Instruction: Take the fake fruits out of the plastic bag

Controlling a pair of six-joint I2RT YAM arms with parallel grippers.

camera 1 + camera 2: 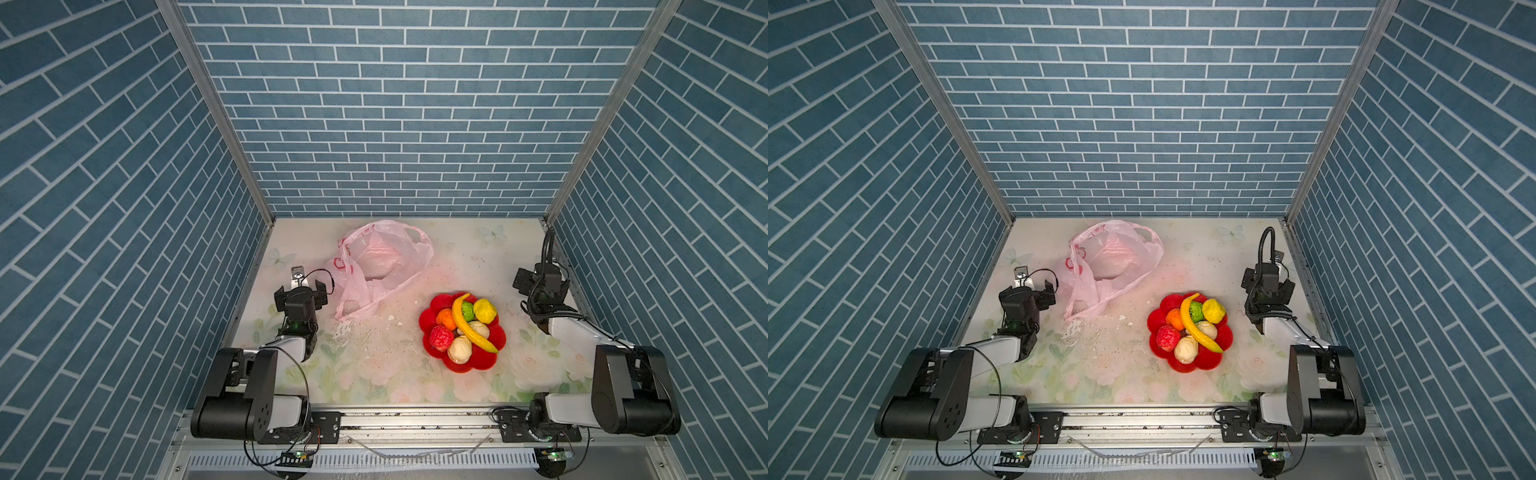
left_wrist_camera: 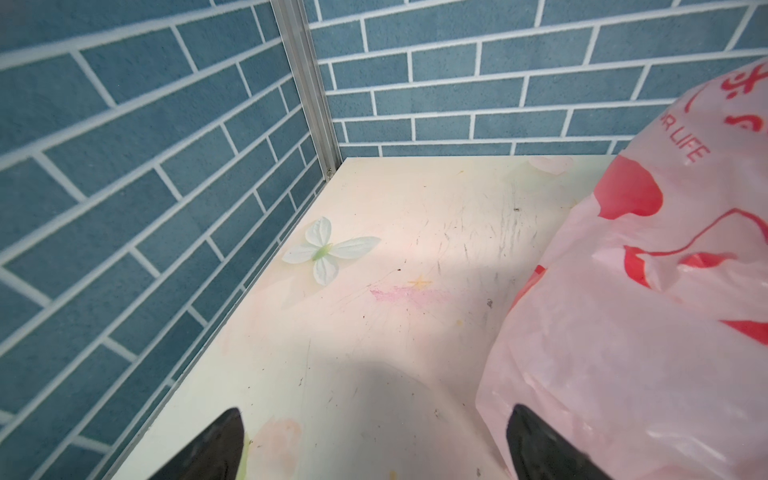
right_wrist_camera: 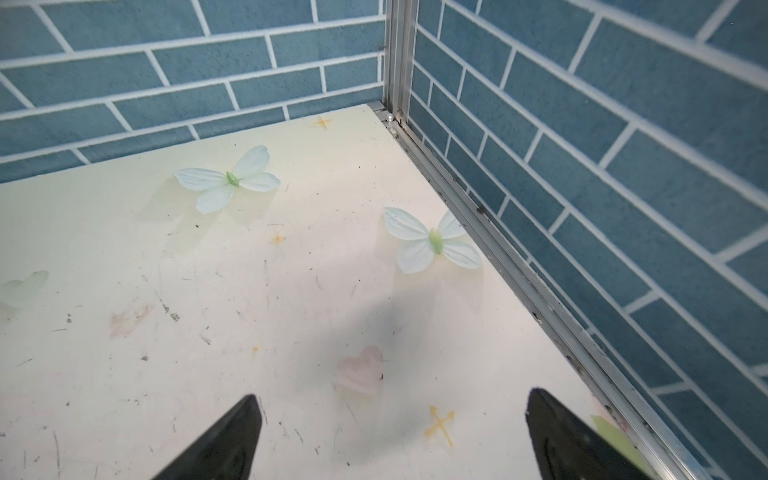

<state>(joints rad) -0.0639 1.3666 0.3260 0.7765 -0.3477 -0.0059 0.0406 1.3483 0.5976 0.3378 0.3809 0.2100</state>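
The plastic bag point(image 1: 386, 257) point(image 1: 1117, 257) lies crumpled, pale pink with red print, at the back left of the table. The fake fruits sit piled in a red flower-shaped dish point(image 1: 482, 363) point(image 1: 1212, 360) at the right centre: a banana point(image 1: 469, 328) across an orange one point(image 1: 446, 319), a red one point(image 1: 441, 337), a green one point(image 1: 468, 311), a yellow one point(image 1: 484, 310) and two cream ones point(image 1: 460, 349). My left gripper point(image 1: 300, 291) point(image 2: 376, 415) is open and empty beside the bag's point(image 2: 644, 332) left edge. My right gripper point(image 1: 542, 282) point(image 3: 392, 399) is open and empty over bare table near the right wall.
White crumbs and specks point(image 1: 353, 332) lie scattered on the floral table between bag and dish. Blue brick-pattern walls with aluminium rails point(image 3: 519, 282) close in the left, back and right sides. The arm bases stand on a rail point(image 1: 415, 419) at the front edge.
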